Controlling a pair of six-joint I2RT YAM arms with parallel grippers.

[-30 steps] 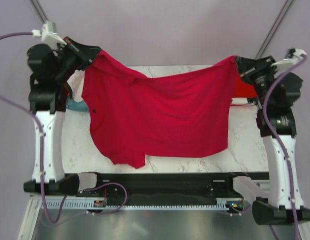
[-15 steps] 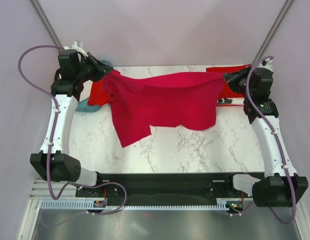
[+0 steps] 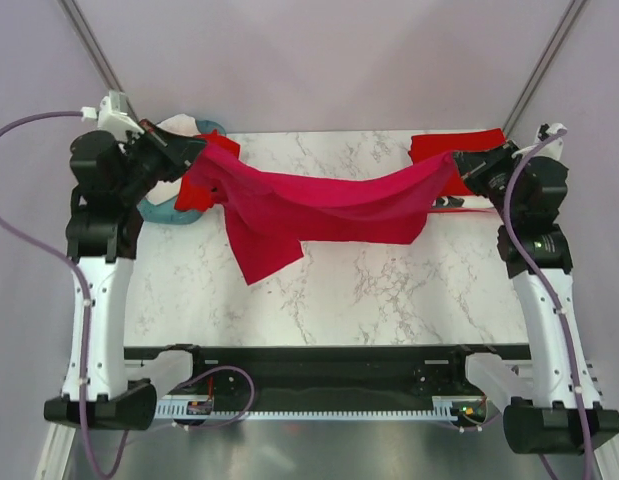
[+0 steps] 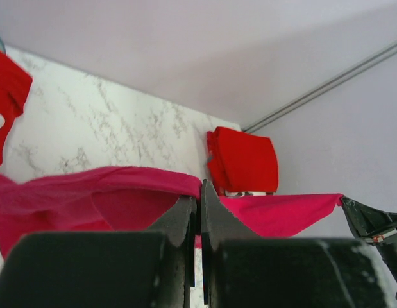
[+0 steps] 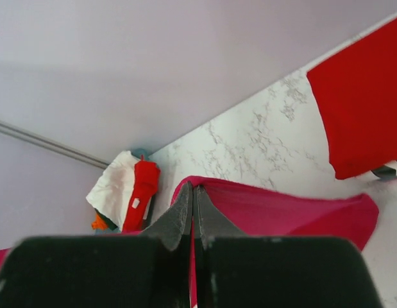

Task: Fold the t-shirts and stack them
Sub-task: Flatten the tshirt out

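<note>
A crimson-magenta t-shirt [image 3: 329, 205] hangs stretched across the back of the marble table [image 3: 389, 290], sagging in the middle, with one flap drooping at its left. My left gripper [image 3: 194, 150] is shut on its left end, and in the left wrist view the cloth [image 4: 89, 186] is pinched between the jaws of that gripper [image 4: 199, 192]. My right gripper [image 3: 467, 165] is shut on the right end. In the right wrist view this gripper [image 5: 193, 189] pinches the shirt's edge [image 5: 294, 208]. A folded bright red t-shirt [image 3: 454, 145] lies at the back right.
A round teal basket [image 3: 169, 212] stands at the back left, under the left gripper. It holds a red shirt [image 5: 140, 189], a white one [image 5: 115, 189] and a bit of orange cloth [image 5: 97, 222]. A black-and-white piece [image 3: 451, 203] shows under the folded red shirt.
Both arms have dropped and lowered the shirt over the table. It hung wide and high near the camera; now it sags low and bunched between the grippers.
</note>
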